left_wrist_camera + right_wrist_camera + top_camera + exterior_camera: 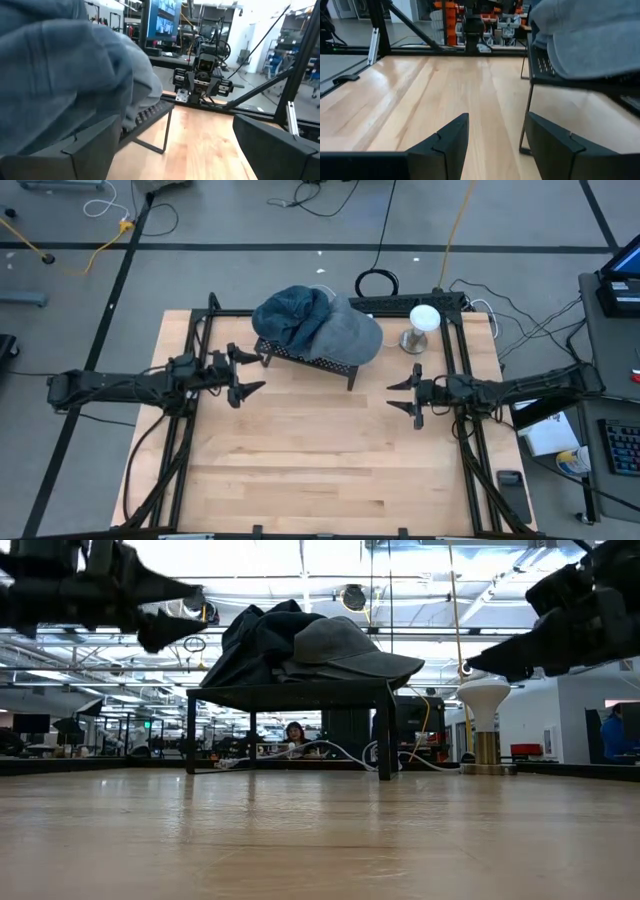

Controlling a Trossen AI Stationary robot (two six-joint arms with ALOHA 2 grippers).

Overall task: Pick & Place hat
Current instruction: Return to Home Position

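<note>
Your blue caps (318, 328) lie heaped on the black shelf (310, 358) at the table's back, seemingly several. The low view shows a brim overhanging. Left gripper (250, 372) and right gripper (392, 394) flank the shelf, jaws spread, empty.

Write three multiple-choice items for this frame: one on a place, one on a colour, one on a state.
1. Where do the blue caps lie?
A. on the black shelf
B. on the bare tabletop
C. on the floor

2. What colour is the rounded top of the stand beside the shelf?
A. red
B. white
C. black

3. How do the left gripper and the right gripper stand?
A. both with fingers open, holding nothing
B. left shut on a cap
C. right shut on the shelf

Answers:
1. A, the low view shows the caps piled on the shelf.
2. B, the stand's top shows white from above.
3. A, each wrist view shows its fingers apart with nothing between.
</note>
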